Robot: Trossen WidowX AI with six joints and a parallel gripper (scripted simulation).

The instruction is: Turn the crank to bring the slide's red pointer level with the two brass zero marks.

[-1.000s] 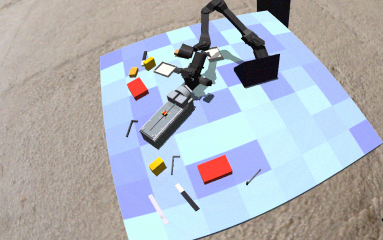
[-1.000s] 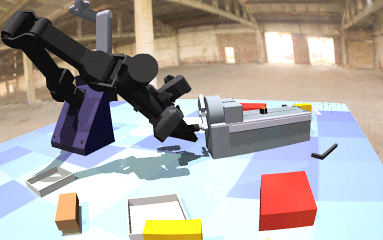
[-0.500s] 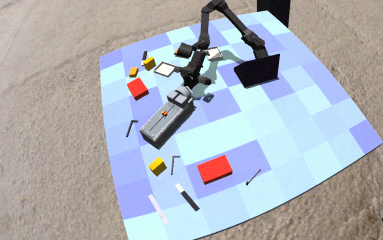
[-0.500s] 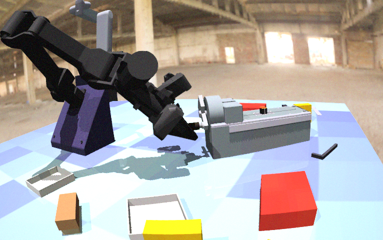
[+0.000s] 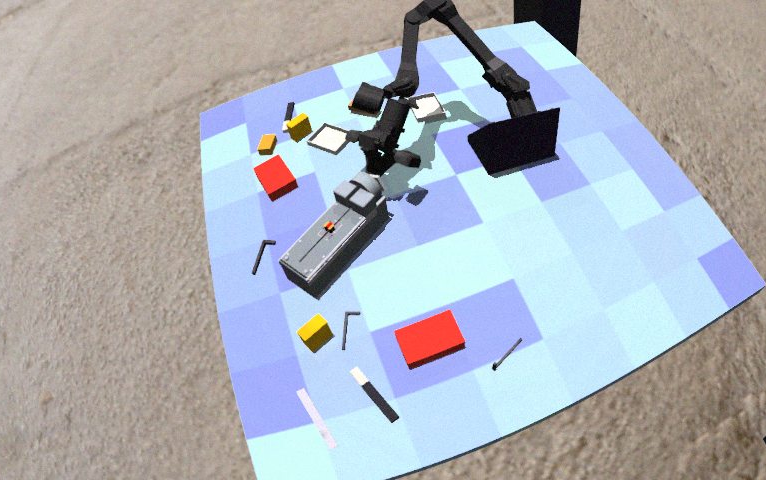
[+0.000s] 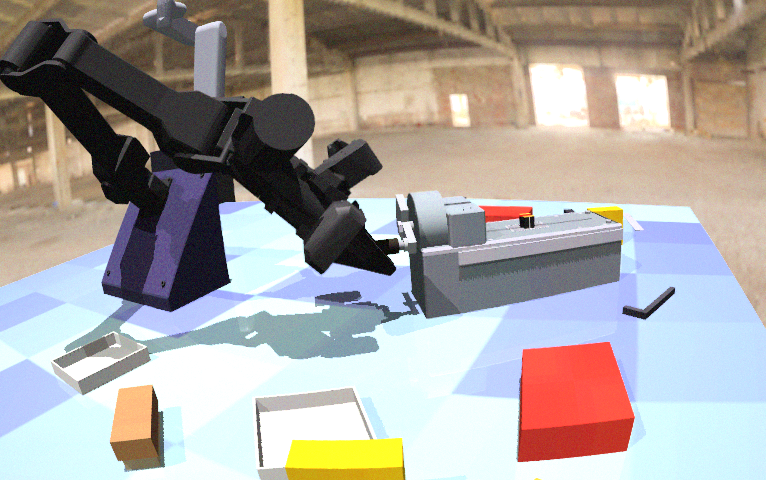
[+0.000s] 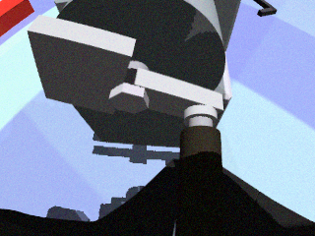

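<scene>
The grey machine [image 5: 322,246] [image 6: 518,255] lies on the checkered table [image 5: 554,237]. Its slide carries a small red pointer [image 5: 329,225], which shows as a black and orange knob [image 6: 526,220] in the exterior view. The brass marks are too small to tell apart from it. The round crank disc [image 7: 164,20] faces the wrist camera, with the crank arm [image 7: 173,88] pointing to the lower right. My gripper [image 5: 378,170] [image 6: 390,249] [image 7: 192,168] is shut on the dark crank handle [image 7: 199,137] at the machine's end.
Red blocks [image 5: 429,337] [image 5: 274,175] [image 6: 571,398], yellow blocks [image 5: 314,331] [image 5: 298,126], an orange block [image 5: 266,143] [image 6: 134,422], two shallow trays [image 5: 327,137] [image 6: 310,425], hex keys [image 5: 261,255] [image 5: 345,327] [image 6: 650,305] and flat bars [image 5: 375,395] lie around. The arm's base [image 5: 515,142] [image 6: 167,249] stands behind.
</scene>
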